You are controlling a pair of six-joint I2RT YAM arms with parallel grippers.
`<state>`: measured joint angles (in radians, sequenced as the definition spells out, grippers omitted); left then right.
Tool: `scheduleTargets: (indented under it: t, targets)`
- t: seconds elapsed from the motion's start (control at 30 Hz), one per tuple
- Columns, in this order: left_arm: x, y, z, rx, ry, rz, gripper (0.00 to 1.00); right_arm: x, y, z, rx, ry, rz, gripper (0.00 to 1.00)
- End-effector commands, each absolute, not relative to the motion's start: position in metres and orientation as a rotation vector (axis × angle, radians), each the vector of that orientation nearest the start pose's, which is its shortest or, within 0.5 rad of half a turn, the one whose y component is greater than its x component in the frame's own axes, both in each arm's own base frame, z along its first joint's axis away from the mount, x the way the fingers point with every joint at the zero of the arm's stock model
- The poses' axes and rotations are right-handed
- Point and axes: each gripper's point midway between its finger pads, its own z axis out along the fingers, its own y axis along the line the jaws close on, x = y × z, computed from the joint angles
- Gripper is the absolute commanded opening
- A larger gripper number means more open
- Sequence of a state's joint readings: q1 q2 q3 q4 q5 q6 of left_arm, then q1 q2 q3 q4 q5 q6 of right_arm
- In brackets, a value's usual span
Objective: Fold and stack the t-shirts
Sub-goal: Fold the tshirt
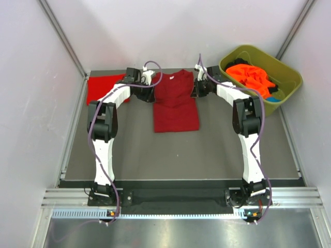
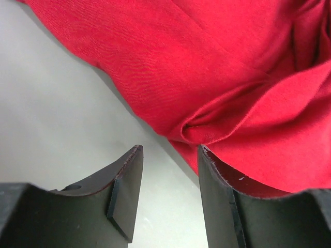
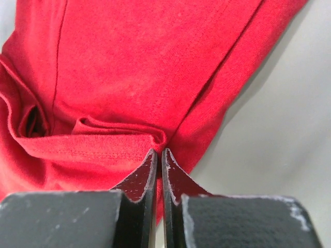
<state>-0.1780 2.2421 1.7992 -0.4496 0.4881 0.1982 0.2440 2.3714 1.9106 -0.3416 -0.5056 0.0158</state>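
Observation:
A dark crimson t-shirt (image 1: 175, 101) lies partly folded on the grey table at the back middle. My left gripper (image 1: 150, 87) is at its left edge, about halfway down. In the left wrist view the gripper (image 2: 169, 151) is open, with only bare table between the jaws and the shirt's bunched edge (image 2: 217, 77) against the right finger. My right gripper (image 1: 196, 88) is at the shirt's right edge, about halfway down. In the right wrist view the gripper (image 3: 159, 151) is shut, pinching a puckered fold of the shirt (image 3: 139, 67). A brighter red shirt (image 1: 105, 88) lies folded at the back left.
An olive-green tub (image 1: 289, 77) at the back right holds orange shirts (image 1: 251, 76) and something blue. Metal rails run along the table's left and right sides, and white walls close in all round.

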Motion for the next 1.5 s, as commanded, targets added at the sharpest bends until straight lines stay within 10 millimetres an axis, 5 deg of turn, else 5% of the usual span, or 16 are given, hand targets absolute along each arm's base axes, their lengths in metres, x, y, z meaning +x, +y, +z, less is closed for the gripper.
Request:
scheduleTargets:
  t: [0.0,0.47,1.07,1.17,1.23,1.47]
  targets:
    - [0.542,-0.175,0.076,0.692,2.249,-0.562,0.51,0.567,0.226,0.063,-0.494,2.234,0.712,0.0]
    - [0.557,-0.177,0.077,0.664,2.217,-0.54,0.52,0.568,0.219,0.068,-0.449,2.23,0.662,0.0]
    - [0.579,-0.16,0.05,0.471,2.316,-0.421,0.5,0.58,0.211,0.065,-0.334,2.208,0.606,0.02]
    - [0.577,-0.155,0.068,0.418,2.305,-0.408,0.5,0.58,0.209,0.068,-0.309,2.211,0.597,0.05]
    - [0.574,-0.152,0.078,0.379,2.303,-0.416,0.5,0.579,0.206,0.073,-0.29,2.215,0.588,0.16]
    - [0.545,-0.148,0.142,0.182,2.309,-0.481,0.54,0.552,0.199,0.138,-0.223,2.159,0.604,0.38]
